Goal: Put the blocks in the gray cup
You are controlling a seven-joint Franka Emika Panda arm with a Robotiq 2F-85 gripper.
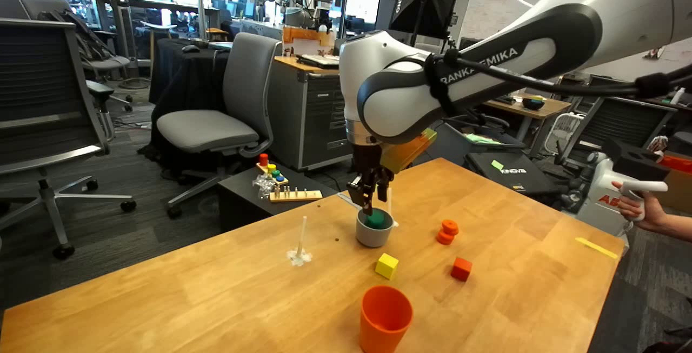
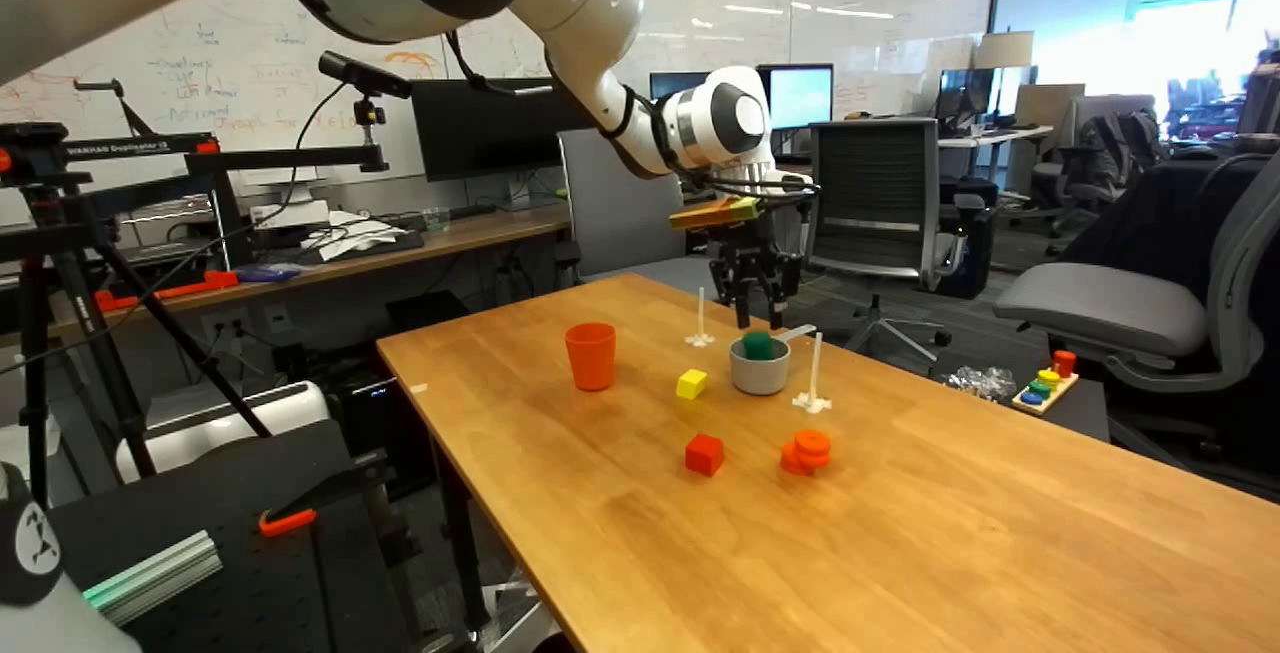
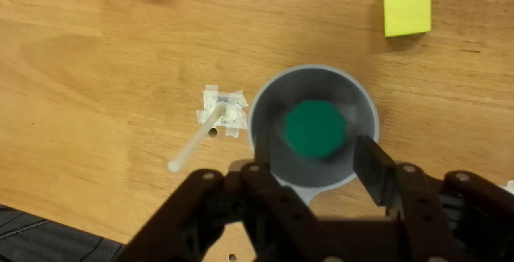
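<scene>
An orange cup (image 2: pixel 591 358) stands just left of center on the worktop (image 2: pixel 950 533) in an exterior view. Right of it comes a yellow block (image 2: pixel 691 384), bright and square-edged; lower, a plain red block (image 2: pixel 704 455). Farther right, the green block (image 2: pixel 758 346), dark and many-sided, is inside the upright gray cup (image 2: pixel 759 376), just under the tool (image 2: pixel 760 321), its jaws apart.

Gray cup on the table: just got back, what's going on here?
The gripper hangs open over the gray cup, gripping nothing. The green block is within the cup's mouth; whether it has settled on the bottom, I can't tell. The yellow block and the red block lie on the table, not yet in the cup.
</scene>
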